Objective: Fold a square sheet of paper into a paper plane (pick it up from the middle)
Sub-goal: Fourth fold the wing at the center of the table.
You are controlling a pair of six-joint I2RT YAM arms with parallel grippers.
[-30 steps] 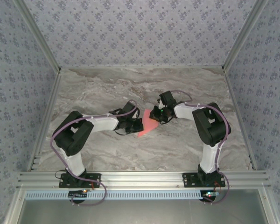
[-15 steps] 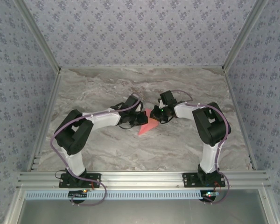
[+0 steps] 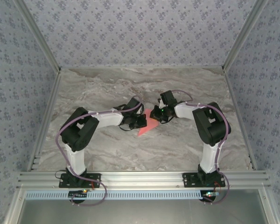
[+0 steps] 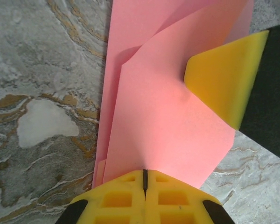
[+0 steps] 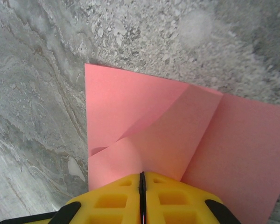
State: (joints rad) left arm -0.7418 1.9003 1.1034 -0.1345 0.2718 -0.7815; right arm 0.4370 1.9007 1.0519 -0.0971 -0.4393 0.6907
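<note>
Left gripper (image 3: 141, 122) is pinched shut on the left side of the pink paper sheet (image 3: 147, 127), and the right gripper (image 3: 155, 115) is clamped on its far side, so we've got 2 grips on 1 sheet. It lies partly folded, flaps overlapping, mid marble table (image 3: 107, 88). On the left wrist cam we see 1 yellow finger (image 4: 224, 74) of the right gripper touching the paper.

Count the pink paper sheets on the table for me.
1. The partly folded salmon-pink sheet lies mid-table between the left gripper and right gripper; the arms could hide another.
</note>
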